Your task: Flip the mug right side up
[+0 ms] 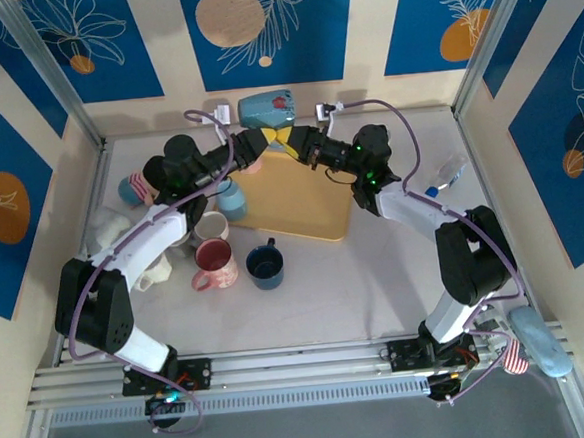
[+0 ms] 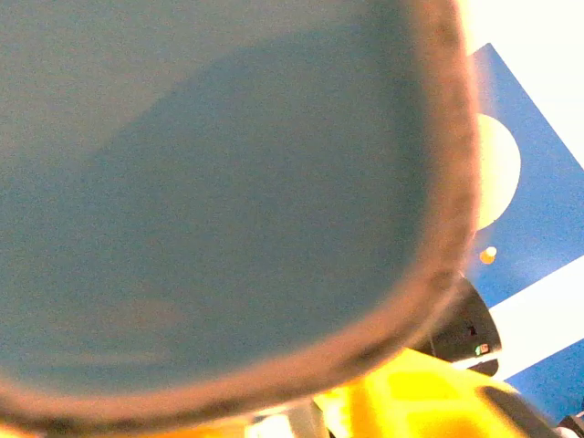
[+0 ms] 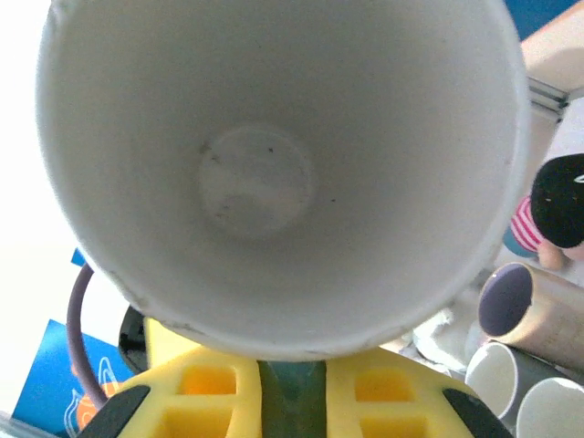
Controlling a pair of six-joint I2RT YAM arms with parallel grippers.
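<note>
The mug (image 1: 267, 107) is hanging sideways over the table's (image 1: 377, 293) far edge, with both arms meeting under it. The right gripper (image 3: 290, 392) is pinching the handle, probably so a wrist roll brings the mouth up. I honestly can't tell how the left gripper (image 1: 255, 144) is holding its jaws.

The pale table (image 1: 357, 290) bears a tan tray (image 1: 306, 210), pink mug (image 1: 215, 265) and navy mug (image 1: 266, 266).

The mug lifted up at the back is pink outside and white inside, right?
Not quite. The mug is blue outside, not pink, as the top external view shows. The pink mug is a different one, nearer the front. White inside is right.
</note>
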